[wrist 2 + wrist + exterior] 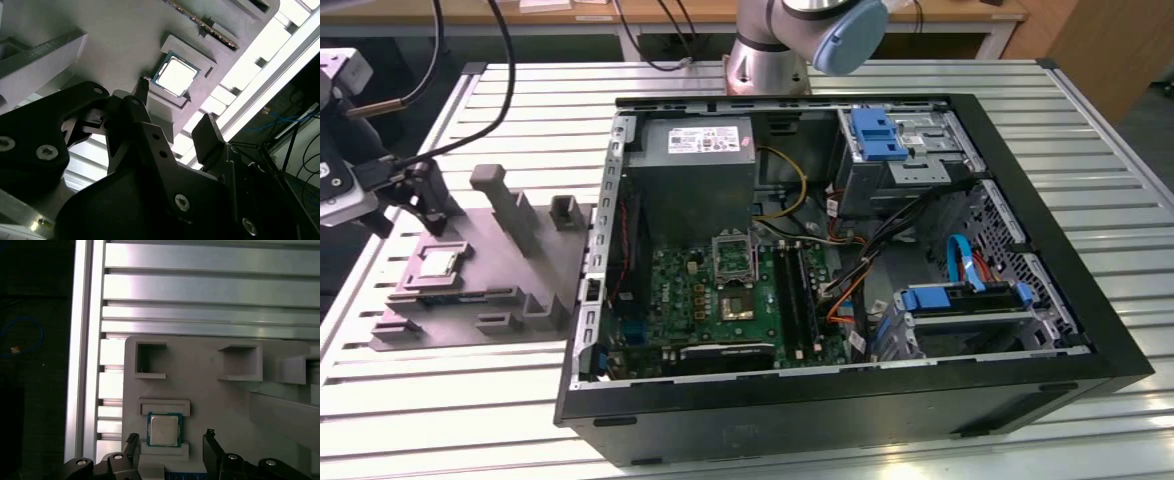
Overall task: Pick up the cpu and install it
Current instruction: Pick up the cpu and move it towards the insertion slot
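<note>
The cpu (438, 263) is a small silvery square chip lying flat in a recess of the grey holder plate (507, 270), at the exterior view's left. My gripper (404, 208) hangs just above that plate's far left corner, a little off the chip. In both wrist views the cpu (164, 430) (176, 75) lies beyond the two dark fingertips (132, 444). The gripper (171, 441) (175, 112) is open and holds nothing. The metal-framed socket (734, 255) sits on the green motherboard inside the computer case.
The open black computer case (854, 400) stands on the slatted metal table (1067, 100), with cables, a grey power supply (700, 150) and blue drive brackets (961, 300) inside. Upright grey posts (500, 200) rise from the holder plate beside the cpu. The arm's base (767, 50) stands behind the case.
</note>
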Available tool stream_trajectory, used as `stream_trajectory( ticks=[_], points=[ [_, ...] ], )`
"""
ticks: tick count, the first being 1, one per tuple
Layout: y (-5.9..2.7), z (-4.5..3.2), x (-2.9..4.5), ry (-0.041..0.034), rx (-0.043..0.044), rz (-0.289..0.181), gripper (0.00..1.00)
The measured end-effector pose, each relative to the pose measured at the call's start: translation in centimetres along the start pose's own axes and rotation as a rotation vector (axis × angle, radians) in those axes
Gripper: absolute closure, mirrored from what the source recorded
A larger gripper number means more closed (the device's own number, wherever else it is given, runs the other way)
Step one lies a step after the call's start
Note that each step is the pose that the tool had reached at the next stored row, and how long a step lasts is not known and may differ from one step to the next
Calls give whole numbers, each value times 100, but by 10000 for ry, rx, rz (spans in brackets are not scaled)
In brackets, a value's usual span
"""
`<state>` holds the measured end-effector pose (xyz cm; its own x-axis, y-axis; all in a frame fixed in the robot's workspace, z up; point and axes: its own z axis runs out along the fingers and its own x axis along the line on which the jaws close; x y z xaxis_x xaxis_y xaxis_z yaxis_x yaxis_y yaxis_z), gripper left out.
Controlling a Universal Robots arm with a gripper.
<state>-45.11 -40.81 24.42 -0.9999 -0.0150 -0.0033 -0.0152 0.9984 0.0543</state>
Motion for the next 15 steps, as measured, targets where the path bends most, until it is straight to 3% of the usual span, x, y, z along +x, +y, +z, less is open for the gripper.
stream_trajectory(
  ticks=[15],
  points=[
    [-6, 108, 1, -1, 0, 1, 38]
  ],
)
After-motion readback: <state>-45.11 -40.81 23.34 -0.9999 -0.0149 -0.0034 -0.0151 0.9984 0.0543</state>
